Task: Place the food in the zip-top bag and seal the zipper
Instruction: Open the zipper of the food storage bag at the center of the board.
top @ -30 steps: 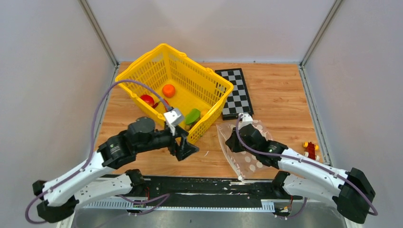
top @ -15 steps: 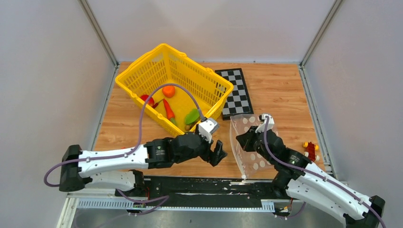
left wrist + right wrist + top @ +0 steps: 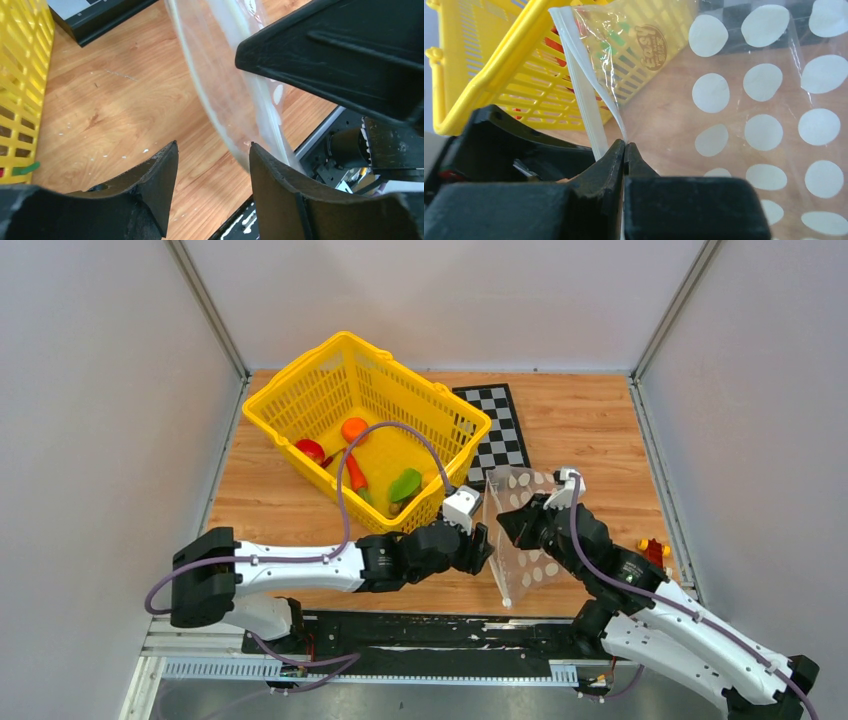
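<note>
The clear polka-dot zip-top bag (image 3: 528, 540) stands lifted off the table, mouth edge toward the left. My right gripper (image 3: 508, 526) is shut on one lip of the mouth (image 3: 625, 145), with the pale zipper (image 3: 585, 87) running up beside its fingertips. My left gripper (image 3: 482, 544) is open and empty (image 3: 212, 150), right at the bag's mouth; the curved zipper edge (image 3: 212, 115) hangs just ahead of its right finger. The food lies in the yellow basket: orange (image 3: 354, 429), tomato (image 3: 310, 450), red chili pepper, green pepper (image 3: 405, 484).
The yellow mesh basket (image 3: 300, 375) stands at the back left, its near corner close to my left wrist. A chessboard (image 3: 497, 430) lies behind the bag. A small red and yellow piece (image 3: 653, 552) lies at the right edge. The table's front rail is just below both grippers.
My left arm has swung right from the basket's front wall to the bag's mouth. My right gripper has lifted the bag from lying flat to standing up.
</note>
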You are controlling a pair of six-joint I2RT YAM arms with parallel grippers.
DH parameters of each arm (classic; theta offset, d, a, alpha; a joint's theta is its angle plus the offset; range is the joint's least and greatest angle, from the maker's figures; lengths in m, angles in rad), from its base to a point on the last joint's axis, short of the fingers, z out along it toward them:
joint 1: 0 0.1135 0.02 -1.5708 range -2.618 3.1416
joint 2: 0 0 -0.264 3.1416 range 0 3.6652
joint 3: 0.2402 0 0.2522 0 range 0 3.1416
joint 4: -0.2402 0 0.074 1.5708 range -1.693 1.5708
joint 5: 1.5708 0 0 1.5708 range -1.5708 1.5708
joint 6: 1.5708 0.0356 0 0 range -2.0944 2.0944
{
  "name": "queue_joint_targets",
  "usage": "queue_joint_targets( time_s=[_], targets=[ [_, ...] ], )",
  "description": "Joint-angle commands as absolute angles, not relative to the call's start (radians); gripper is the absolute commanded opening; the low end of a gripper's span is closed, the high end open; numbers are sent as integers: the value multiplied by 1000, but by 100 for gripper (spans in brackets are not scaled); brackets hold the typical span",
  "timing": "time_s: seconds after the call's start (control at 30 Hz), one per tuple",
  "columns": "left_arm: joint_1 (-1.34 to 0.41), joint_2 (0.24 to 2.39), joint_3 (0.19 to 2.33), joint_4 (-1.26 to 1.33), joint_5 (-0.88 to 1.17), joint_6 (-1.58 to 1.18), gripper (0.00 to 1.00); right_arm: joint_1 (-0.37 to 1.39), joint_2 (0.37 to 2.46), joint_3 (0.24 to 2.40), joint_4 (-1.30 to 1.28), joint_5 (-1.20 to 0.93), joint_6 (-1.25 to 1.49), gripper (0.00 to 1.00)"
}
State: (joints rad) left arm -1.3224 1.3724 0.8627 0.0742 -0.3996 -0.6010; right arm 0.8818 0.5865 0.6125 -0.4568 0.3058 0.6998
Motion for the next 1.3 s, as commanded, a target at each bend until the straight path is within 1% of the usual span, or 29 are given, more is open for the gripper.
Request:
queue_joint_targets(
  time_s=[0.0,0.07,0.13,0.2,0.27,0.3,0.33,0.4,0.43,0.47,0.5,0.6,0.73,0.93,1.03,1.1,1.2,1.27],
  targets=[
    [-1319,1413,876,188,-423,-627,57,879,581,681,-484,322,683,0],
    [-1313,1430,873,215,-400,-627,50,878,577,687,-505,329,678,0],
    [-1305,1441,869,261,-361,-624,36,879,569,687,-515,325,677,0],
    [-1301,1452,873,271,-342,-622,20,879,561,686,-526,324,672,0],
    [-1300,1453,885,254,-345,-613,7,879,560,702,-562,340,657,0],
    [-1299,1452,892,238,-352,-610,2,879,562,714,-585,346,646,0],
    [-1296,1451,901,219,-359,-605,0,879,565,732,-614,352,630,0],
    [-1286,1447,920,190,-360,-596,0,879,573,770,-658,346,595,6],
    [-1285,1445,930,184,-359,-592,0,880,582,791,-679,342,584,11],
    [-1284,1445,939,180,-355,-585,0,879,593,811,-697,336,577,19],
    [-1285,1445,949,181,-350,-582,0,880,605,829,-712,326,569,23],
    [-1283,1450,979,179,-326,-580,0,880,651,867,-731,287,563,31],
    [-1284,1456,1011,156,-314,-594,0,892,710,902,-732,244,576,34],
    [-1279,1443,1028,110,-339,-594,0,915,687,901,-703,300,595,38],
    [-1279,1449,1051,75,-347,-581,0,919,681,919,-700,292,589,43],
    [-1278,1446,1045,95,-335,-579,0,920,702,922,-711,318,583,45],
    [-1278,1451,1058,98,-316,-573,0,920,766,944,-717,302,568,45],
    [-1278,1455,1066,95,-306,-567,0,926,803,959,-724,318,569,44]
  ],
)
